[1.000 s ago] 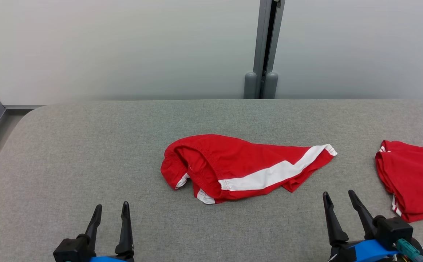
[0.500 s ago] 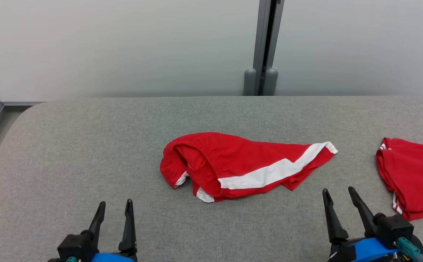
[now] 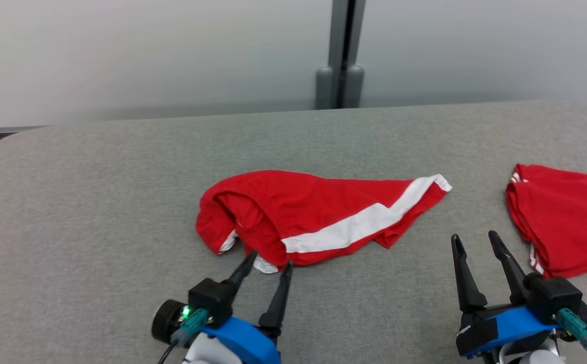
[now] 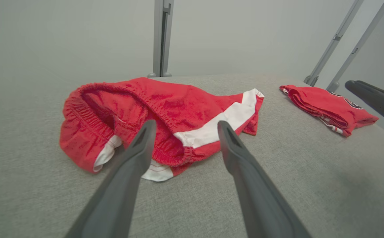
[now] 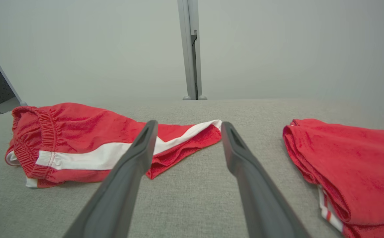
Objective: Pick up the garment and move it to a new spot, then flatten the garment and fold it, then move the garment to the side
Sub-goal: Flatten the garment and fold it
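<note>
Garment (image 3: 319, 217) lies long-ways left to right; left claw (image 3: 271, 258), spread apart, is nearly touching its waistband end, while right claw (image 3: 474, 235), also apart, sits off its hem end.

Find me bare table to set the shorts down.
Widest: table left of the shorts, out to its left edge. Also the strip behind them, up to the far edge. Crowded right: folded garment, right pincer before the gap.

Matt red cloth garment (image 3: 313, 217)
</note>
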Available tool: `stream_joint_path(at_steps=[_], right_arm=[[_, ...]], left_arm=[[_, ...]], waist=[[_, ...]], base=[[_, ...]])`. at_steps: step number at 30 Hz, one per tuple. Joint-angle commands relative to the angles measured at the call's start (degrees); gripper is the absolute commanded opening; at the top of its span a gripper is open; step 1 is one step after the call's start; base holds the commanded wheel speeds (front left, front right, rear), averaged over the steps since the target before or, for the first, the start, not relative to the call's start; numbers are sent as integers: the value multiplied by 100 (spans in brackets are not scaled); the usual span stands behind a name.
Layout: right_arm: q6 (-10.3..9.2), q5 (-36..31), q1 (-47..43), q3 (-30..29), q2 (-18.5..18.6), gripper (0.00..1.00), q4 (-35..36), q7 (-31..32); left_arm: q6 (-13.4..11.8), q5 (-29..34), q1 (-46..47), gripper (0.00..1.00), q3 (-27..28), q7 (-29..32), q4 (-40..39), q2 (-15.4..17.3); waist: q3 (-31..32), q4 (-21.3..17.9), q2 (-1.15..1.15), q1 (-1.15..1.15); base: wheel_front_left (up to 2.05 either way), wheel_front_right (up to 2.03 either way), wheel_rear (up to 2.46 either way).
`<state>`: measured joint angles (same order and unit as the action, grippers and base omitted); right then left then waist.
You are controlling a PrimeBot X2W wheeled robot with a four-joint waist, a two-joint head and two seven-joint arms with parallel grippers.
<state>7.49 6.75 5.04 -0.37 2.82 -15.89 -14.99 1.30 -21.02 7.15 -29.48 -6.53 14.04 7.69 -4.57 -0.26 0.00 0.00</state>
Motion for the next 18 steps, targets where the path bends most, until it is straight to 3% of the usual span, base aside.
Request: stream_joint_path(at_steps=[1,11,17,18], right_arm=[[1,9,75,0,14,100,37,-27],[1,-31,260,-47,11,100,156,-22],[1,5,300,-118,11,100,212,-22],[1,9,301,-124,11,100,210,-22]], left_arm=[[72,-68,130,100,-42,68,116,-52],[90,-366,951,100,146,394,1396,-186],[225,-519,1219,100,163,367,1854,-245],[255,-532,1254,80,131,348,1887,-268]], waist=[[-38,-72,0,0],[-458,-700,0,0],[-601,-885,0,0],[-606,-893,0,0]], base=[[0,0,0],[0,0,0],[0,0,0],[0,0,0]])
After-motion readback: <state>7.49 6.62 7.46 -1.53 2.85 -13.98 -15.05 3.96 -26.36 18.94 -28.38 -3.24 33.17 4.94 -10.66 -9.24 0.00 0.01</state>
